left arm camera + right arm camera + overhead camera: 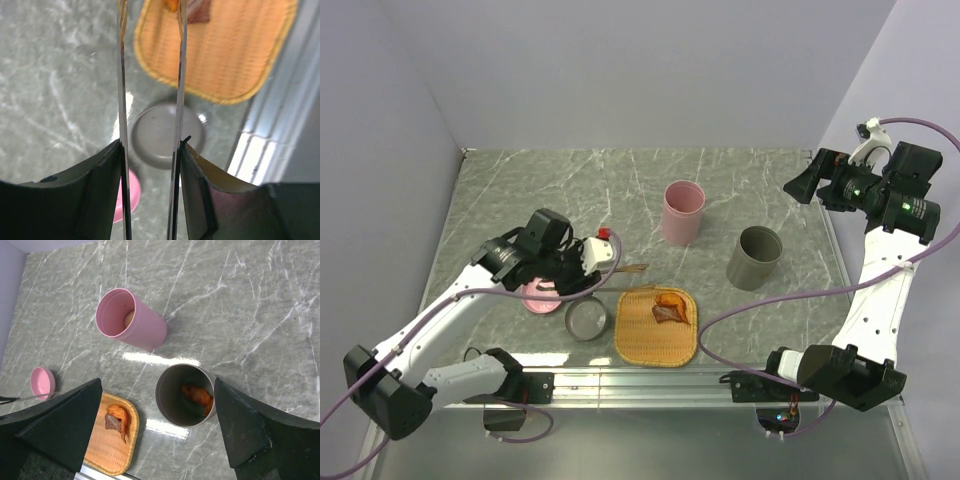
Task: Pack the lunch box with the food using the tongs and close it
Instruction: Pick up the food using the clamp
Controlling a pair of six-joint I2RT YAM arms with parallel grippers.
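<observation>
Tongs [122,90] are clamped between the fingers [95,200] of your left gripper [585,265]. Their two thin arms stand apart and run side by side out toward the woven tray [655,345]. The tips leave the top of the left wrist view, so you cannot tell from there whether they touch anything; from above they reach about the tray's far left corner. Brown-orange food [670,307] lies on the far part of the tray. Under the tongs sits the shallow grey dish [587,321], just beside the tray's left edge, and the shallow pink dish [540,298] lies to its left, partly under your left arm. Your right gripper [803,185] hangs high over the far right of the table [520,190], its fingers spread wide with nothing between them. Its camera looks down on the tall grey cup [167,400], upright, with an orange piece [197,395] inside. The tall pink cup [147,332] also stands upright, apart from the grey one, with a pale ball [129,318] in it.
</observation>
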